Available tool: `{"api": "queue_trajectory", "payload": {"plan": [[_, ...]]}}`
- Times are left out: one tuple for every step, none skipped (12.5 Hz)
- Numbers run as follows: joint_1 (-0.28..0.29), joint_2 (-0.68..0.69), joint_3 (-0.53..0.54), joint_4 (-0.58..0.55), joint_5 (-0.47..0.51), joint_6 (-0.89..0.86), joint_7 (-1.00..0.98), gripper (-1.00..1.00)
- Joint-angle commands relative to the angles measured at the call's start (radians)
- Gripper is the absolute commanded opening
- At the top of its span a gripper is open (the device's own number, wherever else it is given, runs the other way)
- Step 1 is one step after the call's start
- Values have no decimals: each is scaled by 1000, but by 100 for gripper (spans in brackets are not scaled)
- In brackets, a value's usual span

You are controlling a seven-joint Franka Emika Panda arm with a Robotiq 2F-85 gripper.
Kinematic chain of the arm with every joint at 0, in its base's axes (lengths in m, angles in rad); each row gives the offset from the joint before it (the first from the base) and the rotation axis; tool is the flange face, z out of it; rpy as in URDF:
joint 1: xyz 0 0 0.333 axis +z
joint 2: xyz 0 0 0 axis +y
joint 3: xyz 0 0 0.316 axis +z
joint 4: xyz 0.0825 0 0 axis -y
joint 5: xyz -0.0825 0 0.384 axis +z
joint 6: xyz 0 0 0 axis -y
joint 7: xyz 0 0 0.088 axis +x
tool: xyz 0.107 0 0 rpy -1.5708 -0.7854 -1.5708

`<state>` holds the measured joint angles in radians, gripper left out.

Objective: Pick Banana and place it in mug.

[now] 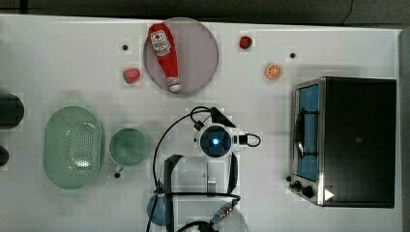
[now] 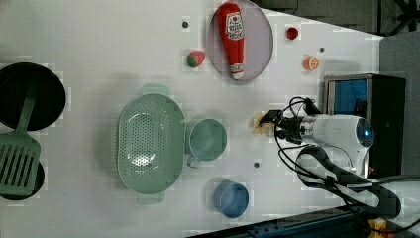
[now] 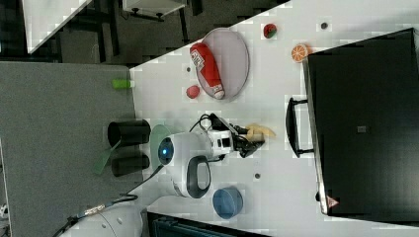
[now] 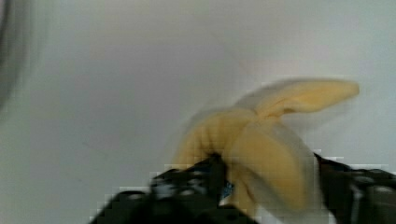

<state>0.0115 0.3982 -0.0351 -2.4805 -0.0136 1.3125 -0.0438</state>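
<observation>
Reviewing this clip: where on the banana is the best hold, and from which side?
Grip the banana across its thick middle, from above: it lies low on the table, its peel flaps splay outward, and the end effector already straddles that part.

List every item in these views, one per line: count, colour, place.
banana: 1, pale yellow, between the end effector's fingers
mug: 1, pale green, beside basket
basket: 1, green, top view's left
cup: 1, blue, near table edge
plate: 1, grey, far side
ketchup bottle: 1, red, lying on plate
strawberries: 2, red, flanking plate
orange slice: 1, orange, near oven
oven: 1, black, top view's right
spatula: 1, green, left view's left
end effector: 1, black, shut on banana
</observation>
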Motion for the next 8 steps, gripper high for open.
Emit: {"api": "queue_trajectory", "payload": {"plan": [[-11, -24, -11, -1, -1, -9, -14, -26], [-12, -32, -11, -1, -1, -10, -14, -32], [-12, -43, -11, -2, -1, -16, -14, -32], [-12, -60, -12, -2, 0, -23, -11, -32], [-13, -84, -13, 0, 2, -38, -2, -32], [-15, -120, -15, 4, 6, -71, 11, -32], [-17, -165, -16, 8, 6, -133, 12, -32], [-20, -221, -17, 16, 6, -206, 12, -32]]}}
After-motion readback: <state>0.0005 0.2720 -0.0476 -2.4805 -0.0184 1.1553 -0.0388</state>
